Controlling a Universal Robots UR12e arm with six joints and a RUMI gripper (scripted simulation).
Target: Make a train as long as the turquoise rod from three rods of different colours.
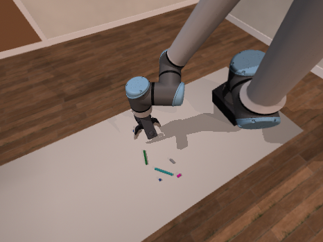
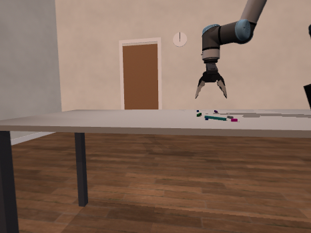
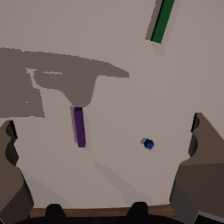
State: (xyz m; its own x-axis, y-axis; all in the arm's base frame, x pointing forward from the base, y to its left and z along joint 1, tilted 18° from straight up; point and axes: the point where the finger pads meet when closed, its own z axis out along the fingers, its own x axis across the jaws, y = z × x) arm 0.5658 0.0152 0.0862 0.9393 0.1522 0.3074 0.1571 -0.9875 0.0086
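Gripper [image 2: 211,96] hanging well above the tabletop [image 1: 69,177], jaws spread wide and holding nothing. In the wrist view the purple rod [image 3: 79,127] lies flat almost directly beneath, offset toward the left finger rather than centred between the two. Its long axis runs nearly up-and-down in that view, roughly square to the line along which the jaws close, so they would meet its long sides rather than its ends. A blue rod [image 3: 148,144] sits apart from it, toward the right finger and a little lower in the view; one end of the green rod [image 3: 162,21] shows at the upper edge, well apart from both. In the top view the turquoise rod [image 1: 163,171] lies further out on the tabletop, with the grey rod [image 1: 172,161] and magenta rod [image 1: 179,175] near its one end and a second blue rod [image 1: 160,179] just beside it. Judged from the lengths, purple, grey and blue together match turquoise; the coming move probably calls for a small sideways shift to centre purple, then a straight descent without wrist rotation.
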